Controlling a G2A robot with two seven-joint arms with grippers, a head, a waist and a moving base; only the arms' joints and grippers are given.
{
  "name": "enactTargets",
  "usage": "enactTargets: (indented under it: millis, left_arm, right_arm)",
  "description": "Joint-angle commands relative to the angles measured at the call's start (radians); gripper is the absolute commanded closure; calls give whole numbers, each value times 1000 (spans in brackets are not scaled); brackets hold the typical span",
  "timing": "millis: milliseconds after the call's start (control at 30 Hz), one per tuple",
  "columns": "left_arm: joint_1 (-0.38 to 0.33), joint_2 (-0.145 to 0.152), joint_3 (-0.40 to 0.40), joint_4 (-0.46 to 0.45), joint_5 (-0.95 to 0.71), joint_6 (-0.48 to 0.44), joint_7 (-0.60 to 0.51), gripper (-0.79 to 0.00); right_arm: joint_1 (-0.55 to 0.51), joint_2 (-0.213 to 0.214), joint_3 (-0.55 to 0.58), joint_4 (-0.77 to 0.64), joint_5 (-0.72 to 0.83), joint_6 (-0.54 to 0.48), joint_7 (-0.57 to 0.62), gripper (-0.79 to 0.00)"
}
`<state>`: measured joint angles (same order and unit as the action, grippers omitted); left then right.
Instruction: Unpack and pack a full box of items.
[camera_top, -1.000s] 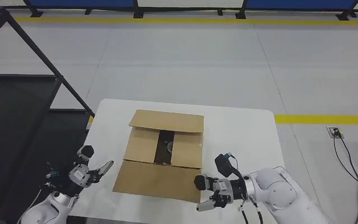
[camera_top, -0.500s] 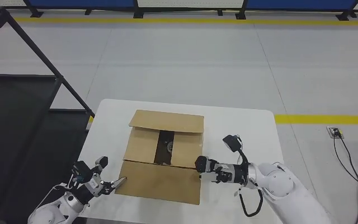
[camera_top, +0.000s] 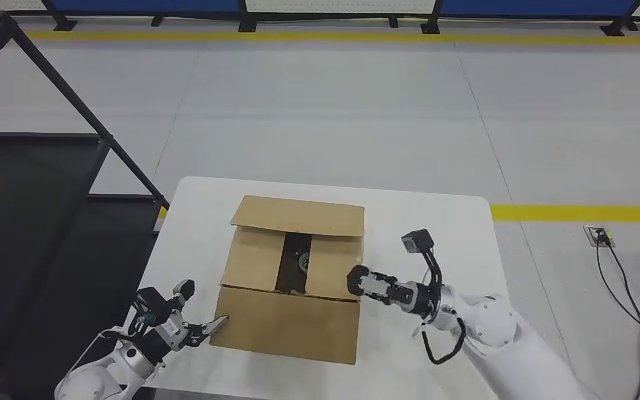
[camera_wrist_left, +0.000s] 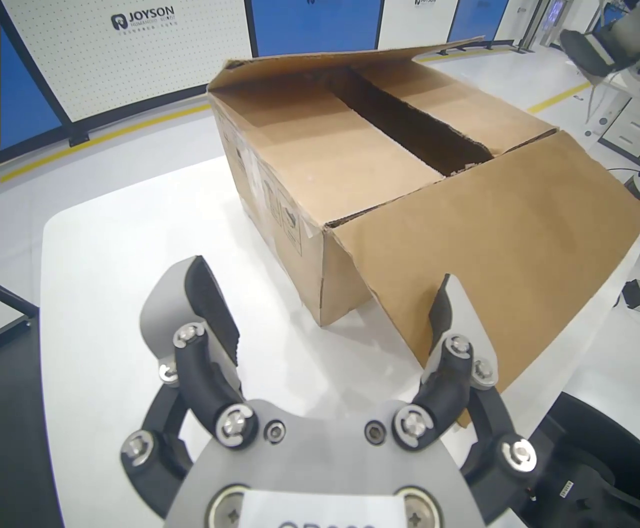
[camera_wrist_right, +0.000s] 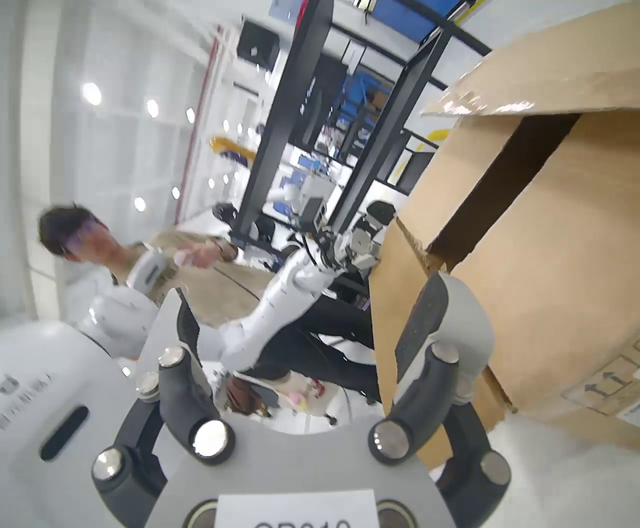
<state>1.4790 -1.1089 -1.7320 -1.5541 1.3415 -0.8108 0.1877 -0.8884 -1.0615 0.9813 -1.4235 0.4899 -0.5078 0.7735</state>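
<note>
Left hand: I see it spread wide, holding nothing, just beside the box's near left corner. Right hand: wide, empty, at the box's right near corner. Box: on the white surface, top flaps parted.

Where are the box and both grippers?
box (camera_top: 255, 260), top view, on a folded-in top flap.
left gripper (camera_wrist_left: 322, 277), left wrist view, midway between its open fingertips.
right gripper (camera_wrist_right: 307, 295), right wrist view, midway between its open fingertips.

My right arm white, blk cable at 5 o'clock; left gripper grey plate, silver screws, blk pads.
</note>
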Motion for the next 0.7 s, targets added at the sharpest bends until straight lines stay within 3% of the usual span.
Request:
enactTargets:
  millis: [0, 233, 300, 467, 667]
  left_arm:
    - [0, 0, 0, 0, 0, 0, 0, -785]
    - [0, 0, 0, 0, 0, 0, 0, -785]
    - [0, 0, 0, 0, 0, 0, 0, -785]
    - [0, 0, 0, 0, 0, 0, 0, -785]
    - [0, 0, 0, 0, 0, 0, 0, -785]
  right_arm:
    - [44, -15, -21, 50, 72, 62, 0, -785]
    - [166, -59, -81, 210, 152, 165, 20, -785]
    - [202, -72, -97, 250, 142, 202, -20, -785]
    - [275, -108, -124, 310, 171, 185, -48, -785]
    - [370, -149, -158, 366, 105, 193, -178, -785]
